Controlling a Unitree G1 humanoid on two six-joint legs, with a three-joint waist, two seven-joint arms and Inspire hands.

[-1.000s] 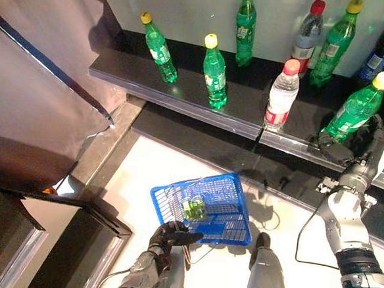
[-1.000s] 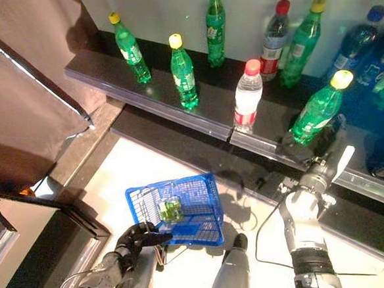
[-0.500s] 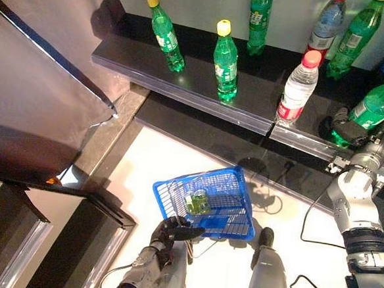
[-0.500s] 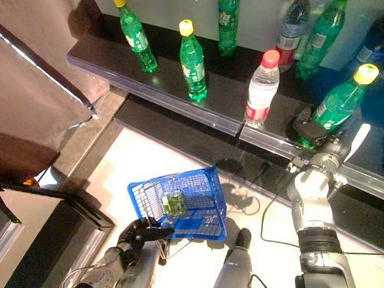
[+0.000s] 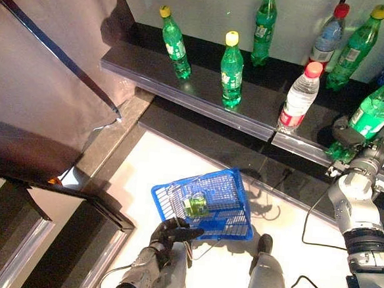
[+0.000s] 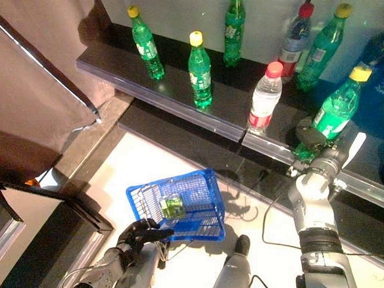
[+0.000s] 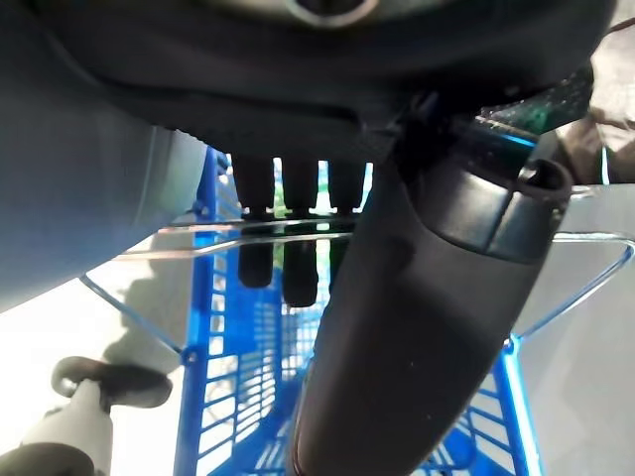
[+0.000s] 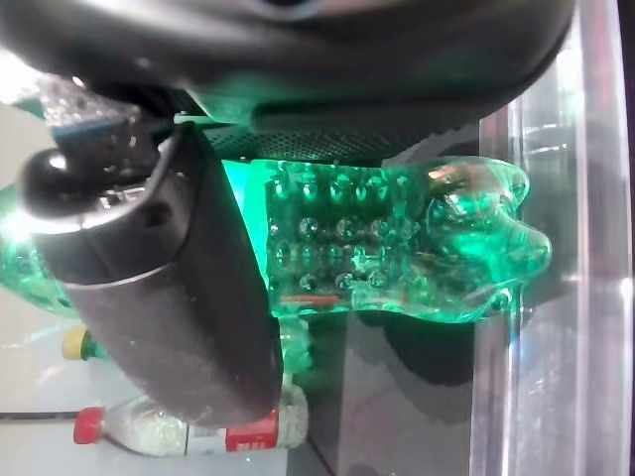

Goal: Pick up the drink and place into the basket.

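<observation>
The robot's dark right hand is closed around the lower body of a green plastic drink bottle with a yellow cap, which stands on the dark glossy shelf near its front edge; in the right wrist view the thumb and palm press against the bottle's dimpled green base, just beside the shelf's clear front lip. The bottle is upright, leaning slightly. The dark left hand is low in the scene, its fingers curled over the thin wire handle of a blue plastic mesh basket that hangs above the white floor. A small green drink item already lies inside the basket. Along the shelf stand other bottles: three more green bottles with yellow caps, a clear water bottle with a red cap and red label, a second clear red-capped bottle further back, and a tall green one by the wall.
</observation>
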